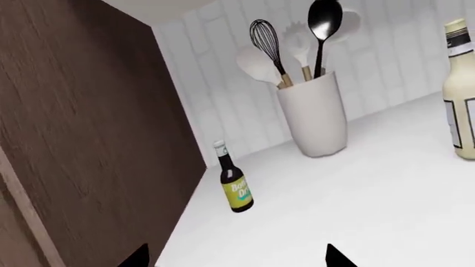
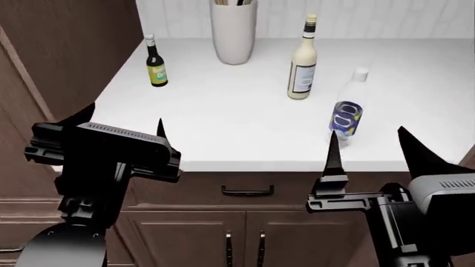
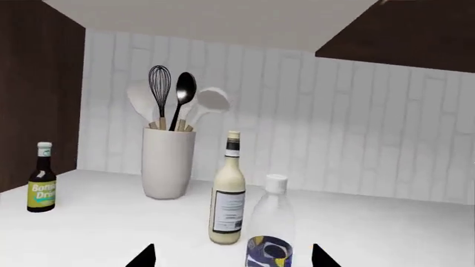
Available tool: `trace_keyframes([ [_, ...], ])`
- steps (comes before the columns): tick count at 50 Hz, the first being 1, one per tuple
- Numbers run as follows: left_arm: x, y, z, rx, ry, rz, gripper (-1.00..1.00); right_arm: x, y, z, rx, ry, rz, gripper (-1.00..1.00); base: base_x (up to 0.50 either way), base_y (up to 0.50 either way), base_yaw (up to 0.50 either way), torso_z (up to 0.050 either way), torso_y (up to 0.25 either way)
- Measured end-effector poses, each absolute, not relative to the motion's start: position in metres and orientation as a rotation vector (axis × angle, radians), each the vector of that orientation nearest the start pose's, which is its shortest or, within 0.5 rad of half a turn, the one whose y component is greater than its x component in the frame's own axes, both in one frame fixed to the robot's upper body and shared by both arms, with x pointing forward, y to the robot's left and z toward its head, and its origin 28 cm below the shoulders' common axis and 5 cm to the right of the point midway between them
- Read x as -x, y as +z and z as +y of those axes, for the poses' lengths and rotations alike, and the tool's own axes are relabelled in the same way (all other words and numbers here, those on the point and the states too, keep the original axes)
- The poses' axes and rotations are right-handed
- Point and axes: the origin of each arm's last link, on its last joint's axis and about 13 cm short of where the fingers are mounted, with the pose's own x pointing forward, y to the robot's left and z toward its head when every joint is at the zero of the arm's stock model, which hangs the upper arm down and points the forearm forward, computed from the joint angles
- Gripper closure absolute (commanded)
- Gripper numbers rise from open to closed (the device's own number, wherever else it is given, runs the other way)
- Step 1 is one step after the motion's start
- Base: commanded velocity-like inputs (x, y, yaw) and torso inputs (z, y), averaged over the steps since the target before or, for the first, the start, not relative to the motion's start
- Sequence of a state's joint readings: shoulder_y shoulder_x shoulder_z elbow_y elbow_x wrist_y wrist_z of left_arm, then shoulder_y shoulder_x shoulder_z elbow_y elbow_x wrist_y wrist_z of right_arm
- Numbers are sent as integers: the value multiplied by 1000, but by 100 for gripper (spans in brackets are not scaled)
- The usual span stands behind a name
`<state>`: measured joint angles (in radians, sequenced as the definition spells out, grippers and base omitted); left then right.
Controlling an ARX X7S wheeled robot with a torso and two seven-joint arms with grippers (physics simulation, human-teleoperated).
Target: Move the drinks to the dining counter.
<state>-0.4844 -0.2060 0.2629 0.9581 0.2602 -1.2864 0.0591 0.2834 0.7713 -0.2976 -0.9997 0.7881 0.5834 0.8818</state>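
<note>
The white countertop (image 2: 245, 133) is spreading wide over a cabinet with black-handled drawers (image 2: 247, 191), a dark wood panel (image 2: 67, 50) closing off its left end. Both arms are hanging in front of its near edge, apart from everything. The left gripper (image 2: 122, 125) and right gripper (image 2: 367, 147) are each standing spread, holding nothing. The pale utensil crock (image 2: 233, 30) is sitting at the back. The cream bottle (image 2: 302, 58) is standing mid-counter, bare surface around it. The clear bottle (image 2: 348, 108) is standing nearest the front edge, seemingly just ahead of the right gripper. The small dark bottle (image 2: 155, 61) is standing near the left edge.
</note>
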Motion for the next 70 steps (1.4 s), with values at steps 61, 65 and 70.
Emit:
trace_keyframes([
  [61, -220, 202, 190, -417, -183, -126, -100, -151, 199, -115, 107, -4, -309, -100, 148, -22, 0, 0, 0],
  [65, -220, 201, 190, -415, -184, -125, -100, -151, 198, -115, 110, -5, -306, -100, 0, 0, 0, 0, 0],
  [70, -220, 200, 190, -412, -184, -123, -100, -152, 197, -116, 112, -8, -295, -100, 0, 0, 0, 0, 0],
])
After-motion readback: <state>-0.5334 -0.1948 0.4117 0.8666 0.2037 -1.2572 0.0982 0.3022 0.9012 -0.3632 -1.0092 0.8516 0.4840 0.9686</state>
